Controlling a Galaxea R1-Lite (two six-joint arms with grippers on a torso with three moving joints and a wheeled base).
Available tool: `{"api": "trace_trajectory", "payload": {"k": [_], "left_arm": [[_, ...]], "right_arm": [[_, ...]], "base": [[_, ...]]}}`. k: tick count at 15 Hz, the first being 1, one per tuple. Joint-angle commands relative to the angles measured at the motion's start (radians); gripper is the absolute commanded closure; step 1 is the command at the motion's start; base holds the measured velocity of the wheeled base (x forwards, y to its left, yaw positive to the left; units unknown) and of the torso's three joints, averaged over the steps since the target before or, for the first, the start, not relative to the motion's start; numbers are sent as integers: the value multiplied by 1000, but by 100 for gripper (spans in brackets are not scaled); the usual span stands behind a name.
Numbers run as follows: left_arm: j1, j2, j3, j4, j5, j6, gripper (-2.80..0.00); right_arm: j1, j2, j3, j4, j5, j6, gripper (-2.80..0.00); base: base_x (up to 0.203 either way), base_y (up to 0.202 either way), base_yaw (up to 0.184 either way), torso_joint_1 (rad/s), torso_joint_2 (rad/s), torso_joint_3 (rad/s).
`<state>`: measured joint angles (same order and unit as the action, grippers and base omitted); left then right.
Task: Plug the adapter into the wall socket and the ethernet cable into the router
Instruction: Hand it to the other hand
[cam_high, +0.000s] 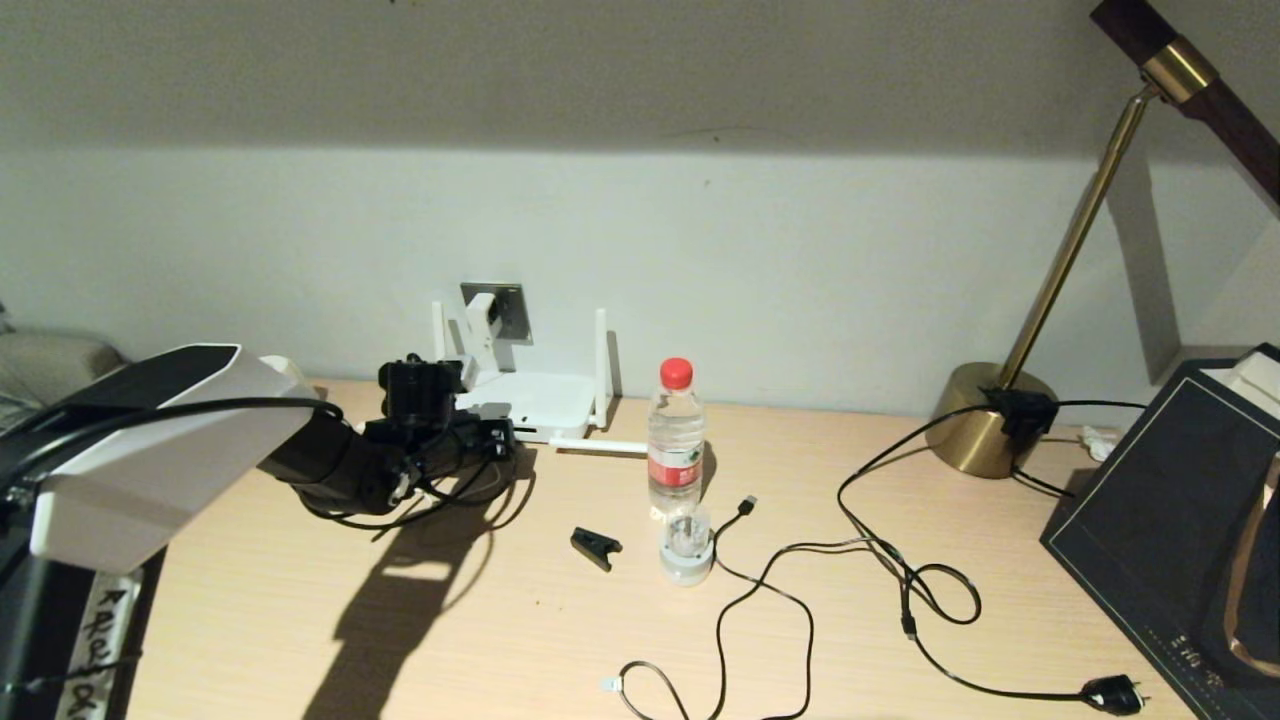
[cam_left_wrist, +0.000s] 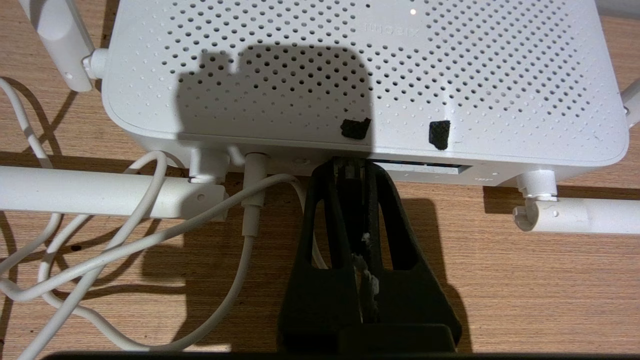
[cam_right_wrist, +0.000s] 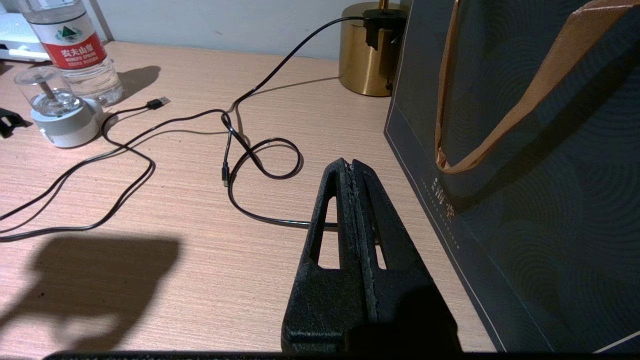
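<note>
The white router (cam_high: 535, 398) lies against the wall, under the grey wall socket (cam_high: 508, 310). The white adapter (cam_high: 482, 316) sits in that socket, and its white cord (cam_left_wrist: 247, 235) runs into the router's port edge. My left gripper (cam_high: 497, 437) is shut on the ethernet cable's clear-tipped connector (cam_left_wrist: 348, 172). It holds the connector right at a dark port on the router (cam_left_wrist: 360, 75). The white ethernet cable (cam_high: 420, 512) loops on the table under the left wrist. My right gripper (cam_right_wrist: 352, 162) hovers shut and empty over the table beside the dark bag.
A water bottle (cam_high: 676, 435), a small glass-topped white device (cam_high: 687, 552) and a black clip (cam_high: 596, 546) stand mid-table. A thin USB cable (cam_high: 765, 588) and the lamp cord (cam_high: 1000, 690) trail right. A brass lamp base (cam_high: 985, 425) and a dark gift bag (cam_high: 1165, 510) fill the right side.
</note>
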<state>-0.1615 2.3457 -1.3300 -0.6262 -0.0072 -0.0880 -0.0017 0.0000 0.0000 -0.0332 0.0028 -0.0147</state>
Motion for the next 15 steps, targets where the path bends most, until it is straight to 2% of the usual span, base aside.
{"api": "trace_trajectory", "payload": {"k": [1,6,7,15], "left_arm": [[0,-8,-1,-13,-2,-1,0],[0,-6,-1,-13,-2,2,0],[0,-5,-1,-13,-2,2,-280],[-1,-2,4,-23,-4,1,-280]], "right_arm": [[0,2,9,-1,0,-1,0],[0,2,9,-1,0,-1,0],[0,1,9,-1,0,-1,0],[0,2,9,-1,0,-1,0]], "base": [[0,0,0,0,0,0],[0,0,0,0,0,0],[0,0,0,0,0,0],[0,0,0,0,0,0]]}}
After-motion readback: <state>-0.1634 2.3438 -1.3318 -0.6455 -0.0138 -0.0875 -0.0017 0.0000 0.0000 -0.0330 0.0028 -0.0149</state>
